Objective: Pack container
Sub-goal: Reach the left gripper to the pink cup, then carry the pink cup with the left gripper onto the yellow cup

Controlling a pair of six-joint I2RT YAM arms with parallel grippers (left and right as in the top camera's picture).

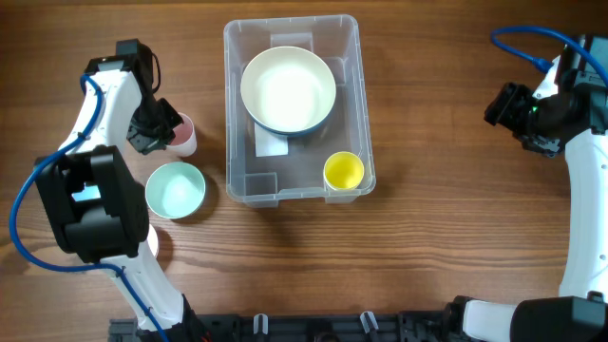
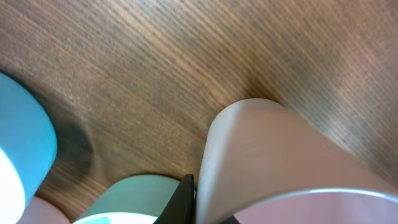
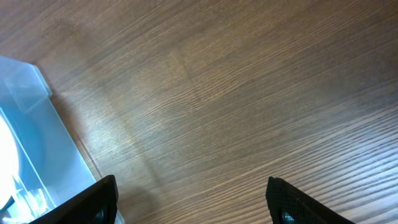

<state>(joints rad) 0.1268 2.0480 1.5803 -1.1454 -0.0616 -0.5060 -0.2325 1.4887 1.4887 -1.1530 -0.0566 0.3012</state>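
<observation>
The clear plastic container (image 1: 353, 114) is standing on the wooden table (image 1: 427, 237) in the upper centre of the overhead frame. A large white bowl (image 1: 288, 90) with a blue outside is filling its upper half, and a small yellow cup (image 1: 343, 171) is sitting in its lower right corner.

Your left gripper (image 1: 155, 126) is hanging at the left of the frame, right against the left side of a pink cup (image 1: 182, 136). In the left wrist view one black finger (image 2: 184, 198) is lying along the cup's wall. The jaws are clamping it. A pale teal bowl (image 1: 176, 190) is resting just below the cup.

Your right gripper (image 1: 498, 104) is hovering near the right edge, well apart from the container. Its jaws are spread wide and holding nothing.
</observation>
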